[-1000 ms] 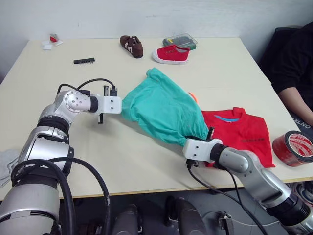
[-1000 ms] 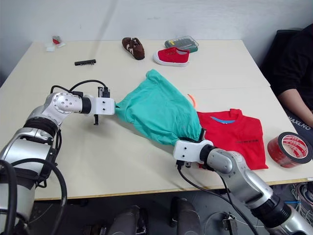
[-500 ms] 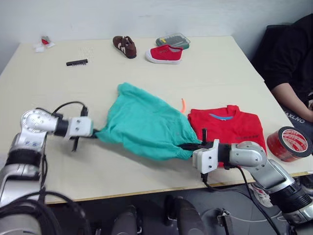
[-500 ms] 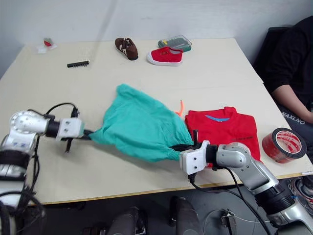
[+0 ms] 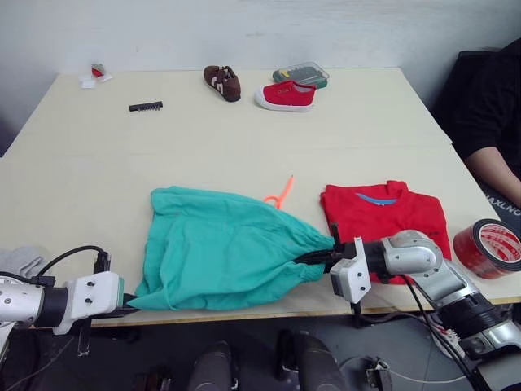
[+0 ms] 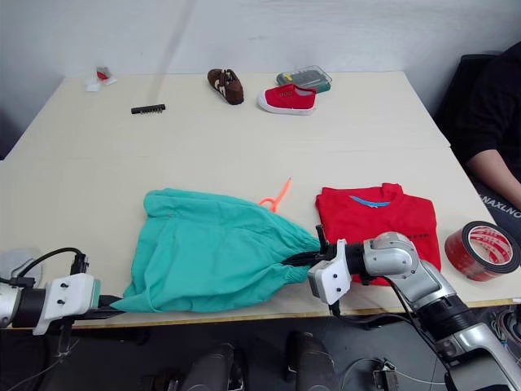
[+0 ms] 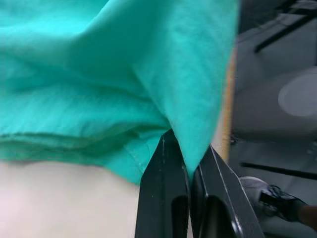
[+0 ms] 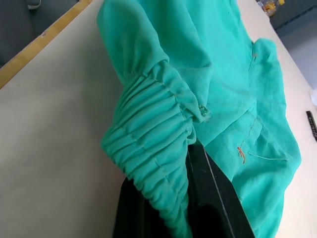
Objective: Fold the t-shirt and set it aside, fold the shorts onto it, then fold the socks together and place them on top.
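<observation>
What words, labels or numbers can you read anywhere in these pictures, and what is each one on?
"NAXLNO": white letters on the person's dark trousers at the table's right edge, cut off by the frame, so only roughly readable.
White print on the red tape roll: too small to read.
Small dark chest line on the t-shirt: too small to read.

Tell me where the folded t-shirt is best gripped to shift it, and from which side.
Judging by its pose, grip the t-shirt at its near bottom hem, coming from the table's front edge: it lies flat, collar facing away, and the shorts crowd its left side, leaving the hem free.
</observation>
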You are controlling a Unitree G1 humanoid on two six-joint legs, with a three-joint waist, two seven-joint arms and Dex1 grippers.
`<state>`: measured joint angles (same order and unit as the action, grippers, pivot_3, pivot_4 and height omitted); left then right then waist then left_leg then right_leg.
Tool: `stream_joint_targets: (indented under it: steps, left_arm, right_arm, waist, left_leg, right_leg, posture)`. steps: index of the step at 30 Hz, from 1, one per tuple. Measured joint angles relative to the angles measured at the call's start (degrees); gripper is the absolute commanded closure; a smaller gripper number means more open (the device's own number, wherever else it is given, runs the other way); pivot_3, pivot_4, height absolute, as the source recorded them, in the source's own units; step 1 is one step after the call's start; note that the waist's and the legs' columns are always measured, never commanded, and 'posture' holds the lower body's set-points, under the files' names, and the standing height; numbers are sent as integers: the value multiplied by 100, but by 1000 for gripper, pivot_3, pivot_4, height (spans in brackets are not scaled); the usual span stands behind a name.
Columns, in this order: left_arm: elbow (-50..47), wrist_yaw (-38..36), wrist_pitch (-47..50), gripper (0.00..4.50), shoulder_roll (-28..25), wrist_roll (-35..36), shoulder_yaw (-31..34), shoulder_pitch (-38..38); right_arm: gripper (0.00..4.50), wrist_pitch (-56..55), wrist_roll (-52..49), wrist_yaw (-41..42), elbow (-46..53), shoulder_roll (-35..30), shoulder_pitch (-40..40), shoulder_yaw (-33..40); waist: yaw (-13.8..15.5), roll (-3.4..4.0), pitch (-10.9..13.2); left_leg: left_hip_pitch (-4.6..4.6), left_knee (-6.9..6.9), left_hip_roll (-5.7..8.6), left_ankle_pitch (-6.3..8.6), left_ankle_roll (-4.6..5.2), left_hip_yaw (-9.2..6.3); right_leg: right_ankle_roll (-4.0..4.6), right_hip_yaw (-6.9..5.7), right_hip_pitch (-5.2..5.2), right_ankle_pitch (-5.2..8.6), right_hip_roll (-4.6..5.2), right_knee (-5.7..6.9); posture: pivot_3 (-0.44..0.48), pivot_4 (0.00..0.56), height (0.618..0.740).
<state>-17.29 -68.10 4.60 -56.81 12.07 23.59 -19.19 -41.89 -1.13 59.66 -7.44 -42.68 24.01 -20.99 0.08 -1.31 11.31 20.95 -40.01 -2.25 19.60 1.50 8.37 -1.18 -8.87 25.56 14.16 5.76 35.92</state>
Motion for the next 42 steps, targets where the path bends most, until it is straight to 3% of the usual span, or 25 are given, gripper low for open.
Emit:
stream_joint_targets:
  steps: [4, 8, 13, 16, 18, 20, 26, 29, 35, 42]
  left_arm:
    - [23, -31, 366, 2201, -15, 215, -3, 88]
    - [34, -470, 1665, 1125, -372, 1133, 275, 143]
    - [133, -1209, 3193, 1125, -1124, 2363, 918, 567]
    - [253, -1513, 4215, 1301, -1432, 3403, 1064, 1282]
    - [494, -1240, 4724, 1743, -1331, 4015, 811, 2488]
    - [749, -719, 4678, 2348, -943, 3911, 210, 3476]
    - [1134, -74, 3576, 4304, 81, 2332, -1927, 4009]
    - [1391, 264, 3031, 4500, 475, 1605, -2451, 4252]
    - [2099, 1026, 1844, 4500, 957, 260, -3112, 4329]
    - [2636, 1363, 1241, 4500, 972, 124, -2653, 4106]
  right_arm:
    - [1806, 221, -100, 6, 98, -138, -51, 162]
    - [615, 1231, -744, 57, 778, -713, -611, 712]
    - [615, 3987, -2700, 137, 2105, -1660, -1460, 1772]
    - [563, 5321, -3801, -23, 2616, -1791, -1594, 2277]
    - [976, 6069, -4403, -410, 2837, -1531, -1359, 2394]
    - [1509, 6658, -4702, -926, 2977, -982, -803, 2299]
    - [3617, 7262, -4023, -1674, 2959, 240, 184, 1160]
    - [4460, 7326, -3325, -1821, 2576, 740, 389, 539]
    - [4460, 6928, -1719, -1669, 1996, 698, 294, -436]
    - [4460, 6429, -1293, -1604, 1813, 254, -248, 222]
  waist:
    - [-19, 6, 0]
    - [-4, 7, 1]
    - [-3, 13, 5]
    - [-2, 14, 5]
    - [0, 14, 5]
    - [-13, 39, -4]
    - [-20, 48, -3]
    - [-19, 42, -7]
    - [-20, 31, -13]
    - [-15, 21, -20]
  left_leg:
    - [1, 0, -10, 4, -7, 3]
    - [9, -1, -21, 7, -13, 0]
    - [3, -1, -30, 13, -22, -7]
    - [-1, -1, -39, 20, -35, -8]
    - [-3, 1, -44, 17, -46, -11]
    - [-26, 10, -41, 13, -52, 2]
    - [-26, 42, -43, -4, -81, 20]
    - [23, 23, -43, -8, -75, 23]
    - [43, 0, -37, -10, -64, 31]
    - [16, 1, -38, -16, -65, 26]
  right_leg:
    - [14, -12, 3, 10, -3, 0]
    - [22, -19, 7, 17, -11, -4]
    - [30, -18, 5, 22, -17, -2]
    - [39, -19, 4, 28, -27, 0]
    - [42, -19, 3, 29, -33, 4]
    - [42, -8, -7, 29, -34, 11]
    - [61, -4, 15, 40, -53, 17]
    - [62, -5, 54, 40, -55, 52]
    - [61, 2, 84, 40, -42, 60]
    - [61, 4, 68, 40, -34, 77]
  posture:
    - [0, 150, 740]
    - [0, 150, 740]
    - [0, 150, 740]
    - [0, 150, 740]
    - [0, 150, 740]
    - [0, 150, 740]
    - [0, 150, 740]
    - [0, 150, 740]
    - [0, 150, 740]
    - [0, 150, 740]
